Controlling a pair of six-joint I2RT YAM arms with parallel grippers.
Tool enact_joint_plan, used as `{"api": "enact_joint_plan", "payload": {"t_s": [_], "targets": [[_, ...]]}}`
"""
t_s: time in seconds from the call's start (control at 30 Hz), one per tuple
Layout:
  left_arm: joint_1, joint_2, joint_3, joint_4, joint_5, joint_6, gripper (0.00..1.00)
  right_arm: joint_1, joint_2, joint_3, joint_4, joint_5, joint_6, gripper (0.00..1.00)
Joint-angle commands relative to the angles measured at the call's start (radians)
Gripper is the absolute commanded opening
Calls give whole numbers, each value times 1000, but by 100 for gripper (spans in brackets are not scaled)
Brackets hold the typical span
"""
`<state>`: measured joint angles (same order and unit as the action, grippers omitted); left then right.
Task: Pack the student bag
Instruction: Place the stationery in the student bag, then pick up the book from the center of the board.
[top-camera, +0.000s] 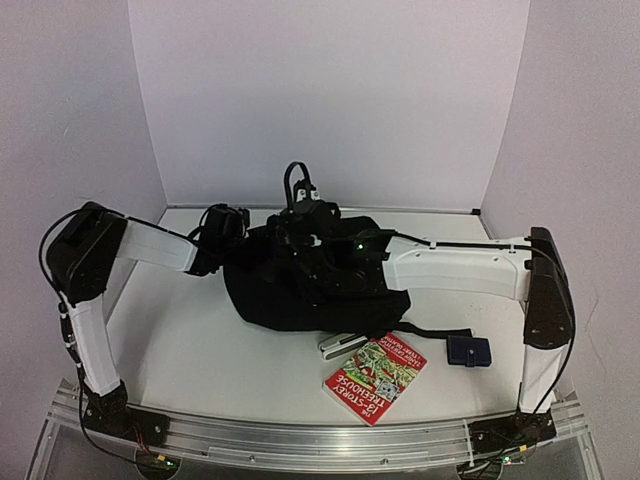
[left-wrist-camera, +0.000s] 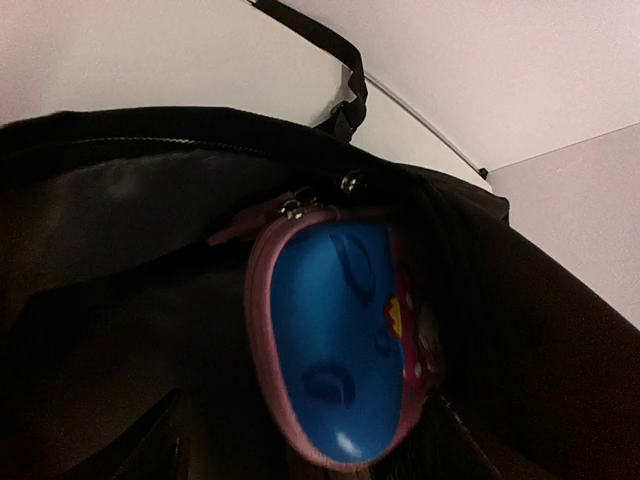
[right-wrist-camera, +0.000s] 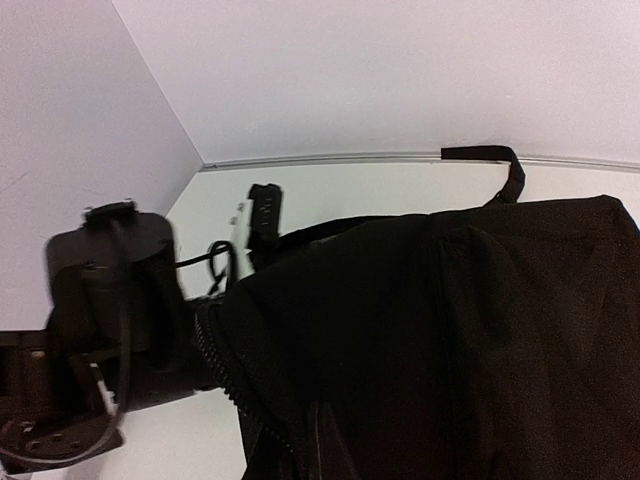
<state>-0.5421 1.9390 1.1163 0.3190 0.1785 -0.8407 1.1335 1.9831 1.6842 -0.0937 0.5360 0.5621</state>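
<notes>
The student bag (top-camera: 300, 295) is sitting in the middle of the white table (top-camera: 180, 340), and its black folds are hiding both pincers' tips in the overhead view. The left gripper (top-camera: 226, 228) is pressing in at the bag's upper left edge, and the right gripper (top-camera: 335, 250) is lying over its top. Each wrist view is showing its own fingers, the left pair apart and the right pair closed. Only the left wrist view is showing a pink-rimmed pencil case (left-wrist-camera: 335, 340) with a blue face. It is sitting between the black folds, lower centre, just above the picture's bottom edge. Only the overhead view is showing a Treehouse book (top-camera: 375, 378), a dark-blue pouch (top-camera: 468, 350) and a pale flat item (top-camera: 340, 343), hard to identify, all lying lower right of the bag.
</notes>
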Motion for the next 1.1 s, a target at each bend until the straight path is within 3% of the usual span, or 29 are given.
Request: {"api": "enact_joint_plan", "payload": {"t_s": [0.0, 0.07, 0.1, 0.13, 0.2, 0.37, 0.53, 0.8, 1.07], "targets": [[45, -288, -134, -122, -63, 72, 83, 19, -68, -22, 25, 21, 5, 6], [70, -375, -184, -179, -60, 78, 86, 19, -68, -28, 24, 3, -7, 18], [88, -424, -206, -219, -52, 83, 87, 19, -72, -34, 22, -8, -14, 31], [113, -479, -229, -261, -47, 89, 87, 19, -80, -41, 22, -17, -20, 50], [156, -575, -268, -355, -46, 98, 89, 19, -113, -72, 22, -36, -33, 71], [185, -755, -318, -511, -30, 172, 91, 12, -234, -211, 6, -46, -39, 92], [162, -815, -364, -558, 106, 197, 89, -82, -350, -364, -65, -154, 58, 98], [-19, -846, -481, -504, 155, 151, 85, -276, -527, -740, -81, -372, 248, 97], [-123, -837, -572, -444, 156, 65, 83, -305, -642, -975, -94, -424, 374, 91]]}}
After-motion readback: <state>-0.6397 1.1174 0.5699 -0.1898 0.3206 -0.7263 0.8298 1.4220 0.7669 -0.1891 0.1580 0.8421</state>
